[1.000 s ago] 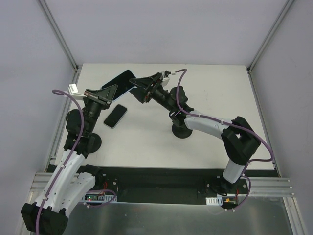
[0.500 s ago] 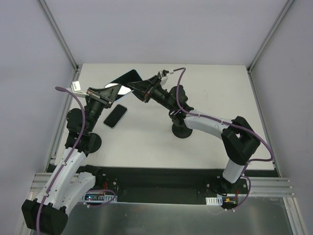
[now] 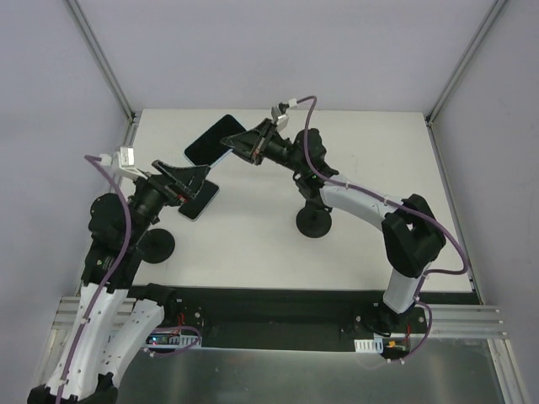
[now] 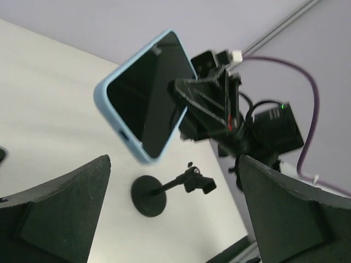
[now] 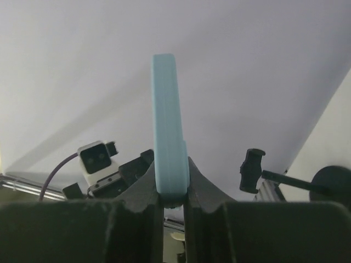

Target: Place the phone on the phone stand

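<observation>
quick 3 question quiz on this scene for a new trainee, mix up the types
1. Multiple choice: what is the right gripper shut on? A) the light-blue-cased phone B) a loose cable C) nothing
2. True or false: the left gripper stands open and holds nothing.
3. Fill in: the slim phone lies flat on the ___, not on the phone stand.

Key: 1 A. 2 true. 3 table.
</observation>
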Controlling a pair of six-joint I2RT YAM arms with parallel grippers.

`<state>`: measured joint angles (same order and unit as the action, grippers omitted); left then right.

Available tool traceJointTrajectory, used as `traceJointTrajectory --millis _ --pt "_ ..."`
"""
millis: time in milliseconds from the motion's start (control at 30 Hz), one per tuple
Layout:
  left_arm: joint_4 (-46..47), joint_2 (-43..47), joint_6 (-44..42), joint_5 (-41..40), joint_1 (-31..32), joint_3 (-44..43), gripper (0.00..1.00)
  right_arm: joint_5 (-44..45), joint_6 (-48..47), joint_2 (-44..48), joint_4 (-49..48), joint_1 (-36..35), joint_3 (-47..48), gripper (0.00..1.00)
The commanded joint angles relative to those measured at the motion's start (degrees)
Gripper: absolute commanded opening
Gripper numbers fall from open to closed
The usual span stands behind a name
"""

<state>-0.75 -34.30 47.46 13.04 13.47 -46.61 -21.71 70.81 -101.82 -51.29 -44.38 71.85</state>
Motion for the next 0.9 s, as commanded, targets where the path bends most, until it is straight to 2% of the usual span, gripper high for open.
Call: traceJointTrajectory --millis 0,67,167,300,333,367,400,433,467,500,533,567,633,700,767,800,867 --pt "-15.4 7.5 -18.9 -5.1 0.0 -7.3 0.99 -15.4 -14.4 1.1 3.3 3.2 15.0 0.01" --pt "-18.0 8.5 -22.7 -8.5 0.0 -9.3 0.99 -17.3 -17.5 1.1 3.7 3.8 16.2 0.01" --pt "-21.4 6.1 -27.4 -10.9 0.0 -16.7 0.99 -26.7 -22.2 0.4 4.7 5.3 20.2 0.01" --pt "-24.3 -1.6 -30.1 -5.3 0.0 -24.6 0.99 -38.9 -28.9 0.7 7.5 7.0 23.5 0.01" --pt "-24.4 -3.5 -30.1 -2.7 0.0 -25.9 0.99 -40.5 -31.6 1.2 12.4 7.4 23.5 0.01" --pt "-24.3 -7.3 -30.2 3.5 0.0 -28.2 0.99 -42.7 -34.9 2.7 16.3 8.1 23.3 0.00" --pt "-24.3 -9.6 -30.8 8.3 0.0 -29.4 0.99 -43.2 -45.0 3.7 21.2 8.3 23.2 0.01" --pt "-24.3 -12.1 -31.8 12.6 0.0 -32.2 0.99 -43.3 -51.2 4.7 34.9 8.8 23.7 0.01" --pt "-24.4 -17.0 -32.1 21.6 -0.1 -33.5 0.98 -41.7 -57.6 6.4 42.9 9.0 24.5 0.01" --pt "-24.3 -19.3 -32.3 25.6 -0.1 -34.6 0.97 -40.4 -71.3 7.0 50.8 9.0 27.0 0.01" --pt "-24.2 -21.5 -32.3 28.7 -0.1 -36.6 0.95 -39.5 -76.8 7.4 64.5 9.1 28.0 0.01" --pt "-24.2 -25.5 -32.4 32.3 0.0 -37.5 0.85 -38.7 -81.1 8.2 68.9 9.3 28.4 0.01" --pt "-24.2 -28.8 -33.7 40.0 0.0 -38.6 0.73 -40.2 -86.5 9.1 74.6 11.0 27.1 0.00" --pt "-24.0 -32.0 -34.4 43.9 0.3 -38.4 0.71 -41.7 -87.2 10.7 75.0 11.9 25.4 0.00" --pt "-22.8 -33.4 -35.2 43.9 1.1 -36.3 0.76 -44.3 -89.9 11.6 75.4 12.0 23.6 0.01" --pt "-22.5 -33.8 -35.8 43.9 1.9 -35.6 0.82 -45.3 -91.1 11.4 77.4 12.0 23.8 0.01" --pt "-21.9 -35.2 -36.7 43.0 2.8 -34.3 0.84 -46.3 -95.5 10.3 81.1 11.9 25.7 0.01"
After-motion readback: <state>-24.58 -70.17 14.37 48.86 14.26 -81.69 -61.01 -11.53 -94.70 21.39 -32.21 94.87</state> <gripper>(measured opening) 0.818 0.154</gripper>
